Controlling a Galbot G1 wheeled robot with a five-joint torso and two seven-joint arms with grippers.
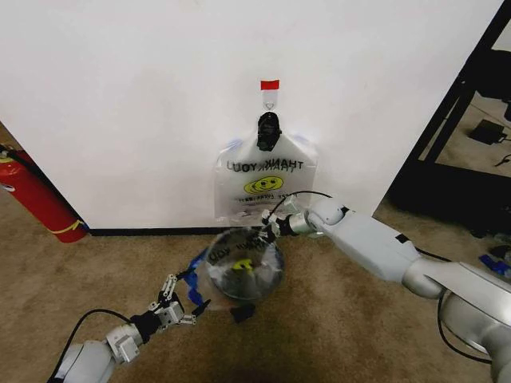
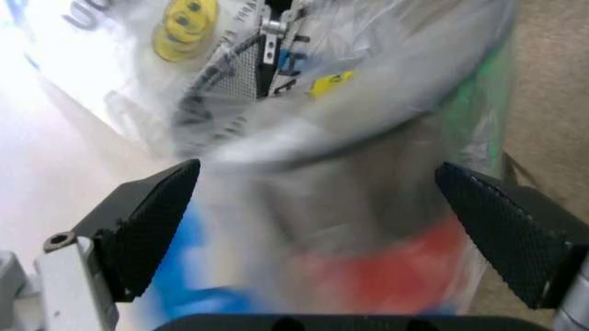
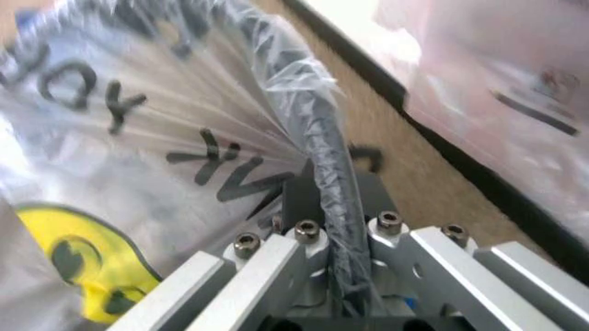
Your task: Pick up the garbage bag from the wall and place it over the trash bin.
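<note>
The garbage bag (image 1: 239, 255), clear with "THANK YOU" print and a yellow smiley, is spread over the small round trash bin (image 1: 242, 279) on the carpet just in front of the wall (image 1: 160, 96). My right gripper (image 1: 271, 229) is shut on the garbage bag (image 3: 138, 138) at the bin's far rim (image 3: 322, 152), with plastic bunched between its fingers (image 3: 276, 265). My left gripper (image 1: 188, 308) is open at the near left, beside the bag's blue edge (image 1: 196, 275). Ahead of its spread fingers (image 2: 152, 227) stands the bag-covered bin (image 2: 368, 172) with its red base (image 2: 405, 269).
More printed bags (image 1: 266, 179) hang from a black clip (image 1: 268, 132) under a hook and a red tape strip (image 1: 270, 84). A red fire extinguisher (image 1: 36, 195) stands at the left. A black frame (image 1: 455, 120) is at the right. Carpet lies open in front.
</note>
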